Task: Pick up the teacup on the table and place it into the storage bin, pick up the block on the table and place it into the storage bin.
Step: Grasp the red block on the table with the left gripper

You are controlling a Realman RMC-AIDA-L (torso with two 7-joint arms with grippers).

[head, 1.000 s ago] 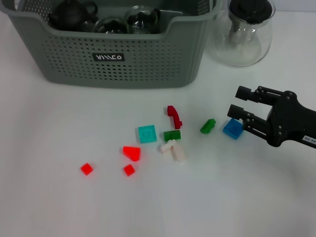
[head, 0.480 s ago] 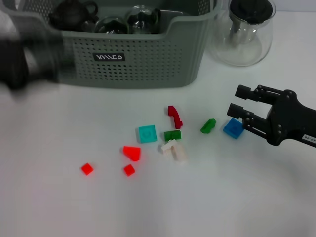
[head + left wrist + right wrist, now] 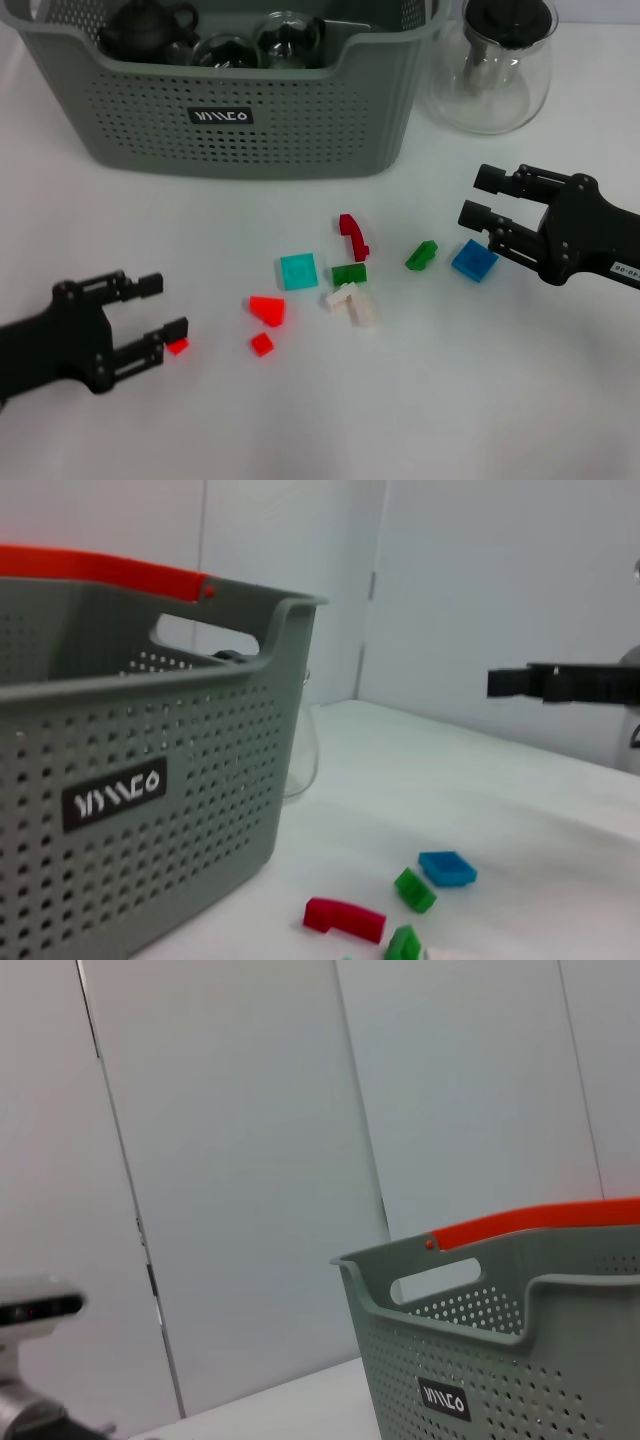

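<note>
The work surface was a plain white bench (image 3: 480, 400); behind it the wrist views showed pale grey wall panels (image 3: 230, 1160) with vertical seams.

At the left edge of the bench, the left gripper (image 3: 158, 306) lay low over the surface, its two black fingers spread apart. A small red block (image 3: 177, 346) sat at the tip of the nearer finger; whether they touched could not be determined. Two further red blocks (image 3: 267, 309) lay just toward the centre.

The storage bin (image 3: 300, 120) stood along the far edge, left of centre, its black label facing the robot. Inside it were a dark teapot (image 3: 148, 28) and glass cups (image 3: 288, 38). An orange-red bar (image 3: 100, 570) showed above the bin's far rim in both wrist views.

At the bench centre lay a teal block (image 3: 298, 271), a dark red curved block (image 3: 351, 236), a green block (image 3: 349, 274) and white blocks (image 3: 353, 303) touching each other. Right of these were a second green block (image 3: 421, 255) and a blue block (image 3: 473, 260).

A clear glass carafe (image 3: 495, 65) with a black lid stood at the far right, just beside the bin.

At the right edge, the right gripper (image 3: 480, 197) hovered with its fingers spread, the nearer finger just beside the blue block, holding nothing
</note>
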